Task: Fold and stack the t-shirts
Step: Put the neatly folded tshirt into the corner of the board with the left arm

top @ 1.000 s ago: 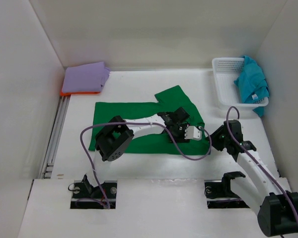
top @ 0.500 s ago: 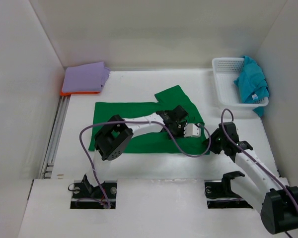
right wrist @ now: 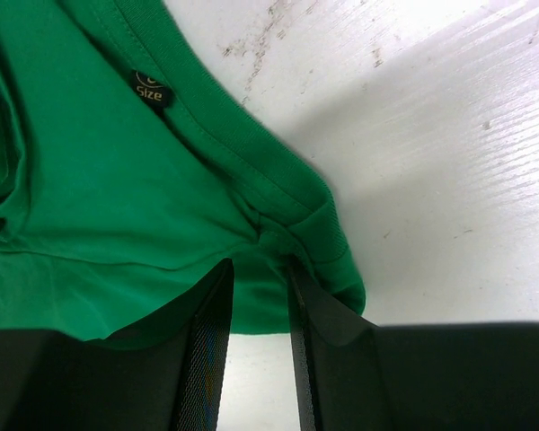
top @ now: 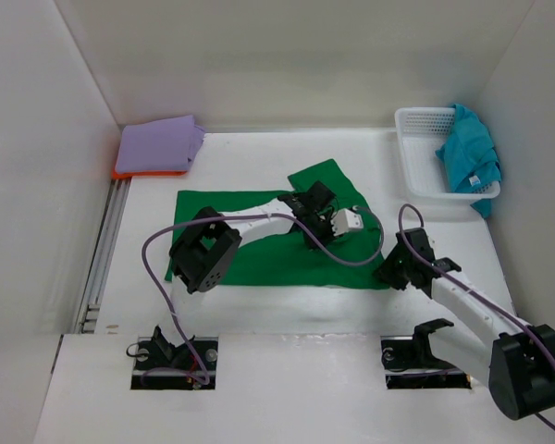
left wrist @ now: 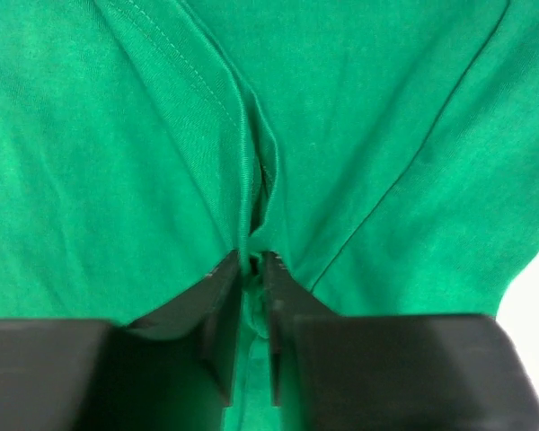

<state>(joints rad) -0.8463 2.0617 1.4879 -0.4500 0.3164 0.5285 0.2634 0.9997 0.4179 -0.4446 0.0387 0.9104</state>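
The green t-shirt (top: 259, 264) lies spread on the middle of the table. My left gripper (top: 310, 202) is over its right part, shut on a raised fold of green cloth (left wrist: 250, 262). My right gripper (top: 388, 273) is at the shirt's near right corner; its jaws (right wrist: 260, 269) are part open around the bunched collar edge next to the size tag (right wrist: 150, 90). The lavender t-shirt (top: 159, 143) lies folded on the orange one (top: 148, 173) at the back left. The teal t-shirt (top: 467, 157) hangs over the basket.
The white mesh basket (top: 416, 153) stands at the back right by the wall. A metal rail (top: 106, 250) runs along the table's left edge. White walls enclose the table on three sides.
My left gripper has moved toward the back and left, pulling the green fold with it. My right gripper has moved down at the shirt's near right corner.
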